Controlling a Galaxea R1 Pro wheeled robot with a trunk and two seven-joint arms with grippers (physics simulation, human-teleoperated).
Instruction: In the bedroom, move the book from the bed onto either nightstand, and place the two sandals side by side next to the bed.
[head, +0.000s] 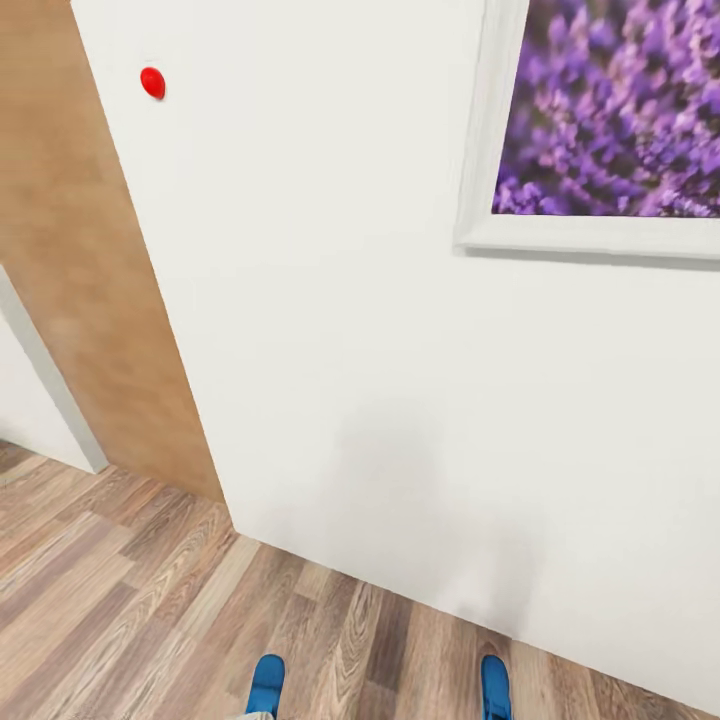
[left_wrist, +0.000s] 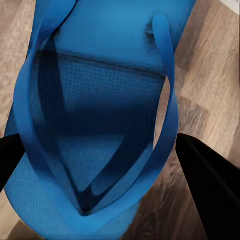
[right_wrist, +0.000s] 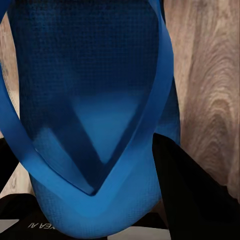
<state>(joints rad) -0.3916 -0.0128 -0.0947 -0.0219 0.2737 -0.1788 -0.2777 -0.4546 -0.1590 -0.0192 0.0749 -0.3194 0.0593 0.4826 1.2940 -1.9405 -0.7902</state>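
In the head view the robot faces a white wall (head: 380, 330) with a framed lavender picture (head: 610, 110) and a wooden door (head: 90, 280); two blue sandal tips, the left sandal (head: 266, 684) and the right sandal (head: 495, 686), poke up over the plank floor (head: 130, 590). With the bed unseen, driving on could bump that wall.

Left wrist view: the left sandal (left_wrist: 95, 115) sits between the dark fingers (left_wrist: 210, 185), jaws clamped on it.

Right wrist view: the right sandal (right_wrist: 90, 110) is gripped likewise by the right fingers (right_wrist: 195, 195); either could slip, I judge

Even, bright, diffuse lighting with no glare; a faint soft shadow falls on the white wall (head: 380, 400) above the floor (head: 150, 600), and both wrist views render the sandals' straps close-up and slightly soft.
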